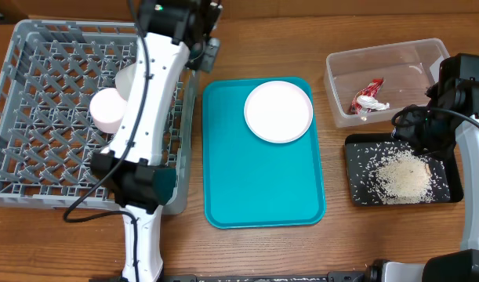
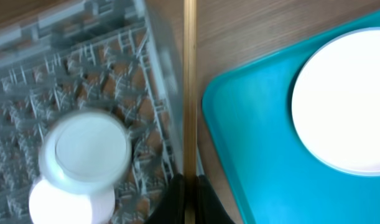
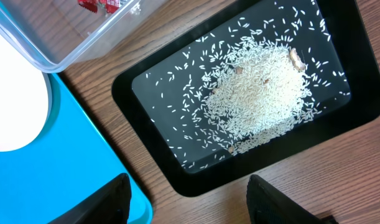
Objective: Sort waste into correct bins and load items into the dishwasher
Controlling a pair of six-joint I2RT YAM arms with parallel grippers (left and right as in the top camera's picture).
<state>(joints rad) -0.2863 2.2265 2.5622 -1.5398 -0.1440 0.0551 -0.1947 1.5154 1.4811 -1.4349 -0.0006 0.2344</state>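
Left gripper (image 2: 190, 199) clamped shut on a chopstick (image 2: 190, 74) held in the air above the dish rack (image 1: 59, 47) right wall; right gripper (image 3: 188, 200) hangs open, empty, over the black tray (image 3: 149, 146) edge.

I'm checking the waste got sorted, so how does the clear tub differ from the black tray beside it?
The clear plastic tub is see-through with tall walls; the black tray is opaque and shallow. The tub holds a crumpled red-and-white wrapper; the tray holds loose white rice, heaped mid-tray with scattered grains. In the overhead view the tub sits above the tray. Both are rectangular, similar in footprint.
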